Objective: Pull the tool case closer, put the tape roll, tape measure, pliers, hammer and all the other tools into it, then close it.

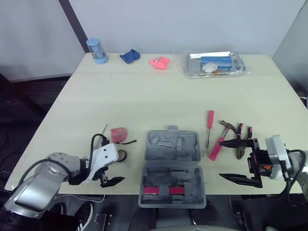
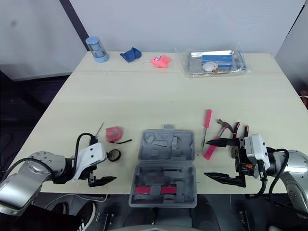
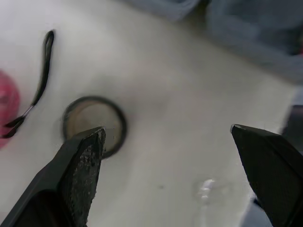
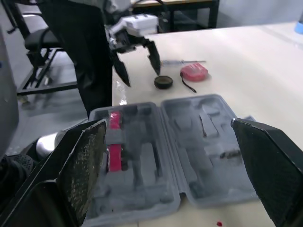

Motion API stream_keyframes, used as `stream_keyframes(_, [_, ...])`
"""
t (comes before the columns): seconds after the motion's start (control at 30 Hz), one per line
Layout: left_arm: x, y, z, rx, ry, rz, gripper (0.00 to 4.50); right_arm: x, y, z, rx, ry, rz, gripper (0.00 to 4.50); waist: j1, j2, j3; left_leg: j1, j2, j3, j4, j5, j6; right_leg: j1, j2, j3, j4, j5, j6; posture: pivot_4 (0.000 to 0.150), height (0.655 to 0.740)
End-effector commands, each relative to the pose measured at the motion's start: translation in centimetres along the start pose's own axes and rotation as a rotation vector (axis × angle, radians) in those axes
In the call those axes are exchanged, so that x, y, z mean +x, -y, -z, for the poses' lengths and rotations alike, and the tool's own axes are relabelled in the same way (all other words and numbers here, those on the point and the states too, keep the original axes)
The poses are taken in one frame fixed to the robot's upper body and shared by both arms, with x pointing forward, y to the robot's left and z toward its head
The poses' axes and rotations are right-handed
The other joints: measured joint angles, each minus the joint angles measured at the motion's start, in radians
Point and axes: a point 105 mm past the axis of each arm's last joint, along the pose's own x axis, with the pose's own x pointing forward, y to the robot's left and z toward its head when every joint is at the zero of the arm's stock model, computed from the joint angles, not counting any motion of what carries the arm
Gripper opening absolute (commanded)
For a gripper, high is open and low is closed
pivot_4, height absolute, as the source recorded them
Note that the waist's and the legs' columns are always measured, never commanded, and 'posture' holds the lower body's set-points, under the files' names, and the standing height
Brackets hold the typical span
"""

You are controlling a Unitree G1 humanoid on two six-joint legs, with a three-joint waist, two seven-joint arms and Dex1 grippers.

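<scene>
**Case open, both grippers empty**

The tool case (image 1: 173,168) lies open at the table's near edge. The left gripper (image 3: 166,131) hovers wide open just beside the tape roll (image 3: 120,126). The right gripper (image 1: 220,159), spread wide and holding nothing, sits by the pliers (image 1: 239,131).

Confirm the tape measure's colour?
The tape measure is pinkish red with a black strap; the right eye view shows it best.
</scene>
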Motion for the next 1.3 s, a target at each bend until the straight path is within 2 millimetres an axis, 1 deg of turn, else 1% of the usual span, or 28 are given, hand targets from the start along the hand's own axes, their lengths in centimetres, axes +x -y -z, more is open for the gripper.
stream_keyframes(0.03, [0.5, 0.1, -0.4, 0.024, -0.023, -0.006, 4.50, 0.1, -0.2, -0.8, -0.044, 0.020, -0.035, 4.41, 0.000, 0.000, 0.000, 0.000, 0.000, 0.000, 0.000, 0.000, 0.000, 0.000, 0.000, 0.000, 0.000, 0.000, 0.000, 0.150, 0.7400])
stream_keyframes(0.17, [1.1, -0.1, 0.1, 0.025, -0.041, 0.000, 4.50, 0.0, 0.1, -0.8, -0.056, 0.021, -0.026, 4.41, -0.001, 0.000, 0.000, 0.000, 0.000, 0.000, 0.000, 0.000, 0.000, 0.000, 0.000, 0.000, 0.000, 0.000, 0.000, 0.150, 0.7400])
stream_keyframes(0.47, [2.1, -0.7, -0.2, 0.038, -0.023, 0.014, 4.50, -0.4, 0.0, -0.4, -0.067, 0.008, -0.010, 4.41, 0.002, 0.000, 0.000, 0.000, 0.000, 0.000, 0.000, 0.000, 0.000, 0.000, 0.000, 0.000, 0.000, 0.000, 0.000, 0.150, 0.7400])
stream_keyframes(0.53, [2.2, -0.6, -0.4, 0.038, -0.013, 0.028, 3.94, -0.4, -0.1, -0.3, -0.067, 0.008, -0.011, 4.50, 0.001, 0.000, 0.000, 0.000, 0.000, 0.000, 0.000, 0.000, 0.000, 0.000, 0.000, 0.000, 0.000, 0.000, 0.000, 0.150, 0.7400])
stream_keyframes(0.57, [2.3, -0.6, -0.5, 0.034, -0.006, 0.033, 3.86, -0.4, -0.2, -0.3, -0.067, 0.009, -0.011, 4.50, 0.000, 0.000, 0.000, 0.000, 0.000, 0.000, 0.000, 0.000, 0.000, 0.000, 0.000, 0.000, 0.000, 0.000, 0.000, 0.150, 0.7400])
stream_keyframes(0.7, [2.2, -0.8, -0.4, 0.048, -0.016, 0.053, 2.11, -0.3, -0.3, -0.3, -0.069, 0.010, -0.014, 4.50, 0.000, 0.000, 0.000, 0.000, 0.000, 0.000, 0.000, 0.000, 0.000, 0.000, 0.000, 0.000, 0.000, 0.000, 0.000, 0.150, 0.7400])
stream_keyframes(0.77, [2.2, -0.9, -0.3, 0.057, -0.028, 0.064, 1.09, -0.3, -0.3, -0.3, -0.070, 0.011, -0.014, 4.50, 0.000, 0.000, 0.000, 0.000, 0.000, 0.000, 0.001, 0.000, 0.000, 0.000, 0.000, 0.000, 0.000, 0.000, 0.000, 0.150, 0.7400])
stream_keyframes(0.8, [2.2, -0.9, -0.2, 0.061, -0.035, 0.068, 0.65, -0.3, -0.3, -0.3, -0.070, 0.011, -0.014, 4.50, 0.000, 0.000, 0.000, 0.000, 0.000, 0.000, 0.001, 0.000, 0.000, 0.000, 0.000, 0.000, 0.000, 0.000, 0.000, 0.150, 0.7400])
stream_keyframes(0.83, [2.1, -1.0, -0.2, 0.064, -0.039, 0.069, 0.25, -0.3, -0.3, -0.3, -0.070, 0.011, -0.013, 4.50, 0.000, 0.000, 0.000, 0.000, 0.000, 0.000, 0.001, 0.000, 0.000, 0.000, 0.000, 0.000, 0.000, 0.000, 0.000, 0.150, 0.7400])
stream_keyframes(0.87, [2.1, -1.1, -0.2, 0.066, -0.043, 0.069, 0.03, -0.3, -0.3, -0.3, -0.071, 0.011, -0.013, 4.50, 0.001, 0.000, 0.000, 0.000, 0.000, 0.000, 0.001, 0.000, 0.000, 0.000, 0.000, 0.000, 0.000, 0.000, 0.000, 0.150, 0.7400])
stream_keyframes(0.97, [2.0, -1.2, -0.2, 0.078, -0.059, 0.084, 0.03, -0.3, -0.3, -0.2, -0.070, 0.011, -0.011, 4.50, 0.000, 0.000, 0.000, 0.000, 0.000, 0.000, 0.001, 0.000, 0.000, 0.000, 0.000, 0.000, 0.000, 0.000, 0.000, 0.150, 0.7400])
stream_keyframes(1.17, [1.0, -1.3, -1.3, 0.116, -0.067, 0.121, 0.03, -0.2, -0.5, -0.3, -0.070, 0.017, -0.017, 4.50, 0.000, 0.000, 0.000, 0.000, 0.000, 0.000, 0.001, 0.000, 0.000, 0.000, 0.000, 0.000, 0.001, 0.000, 0.000, 0.150, 0.7400])
stream_keyframes(1.3, [-0.7, -2.7, -1.4, 0.144, -0.094, 0.115, 0.03, -0.2, -0.7, -0.4, -0.072, 0.023, -0.033, 4.50, 0.000, 0.000, 0.000, 0.000, 0.000, 0.000, 0.001, 0.000, 0.000, 0.000, 0.000, 0.000, 0.001, 0.000, 0.000, 0.150, 0.7400])
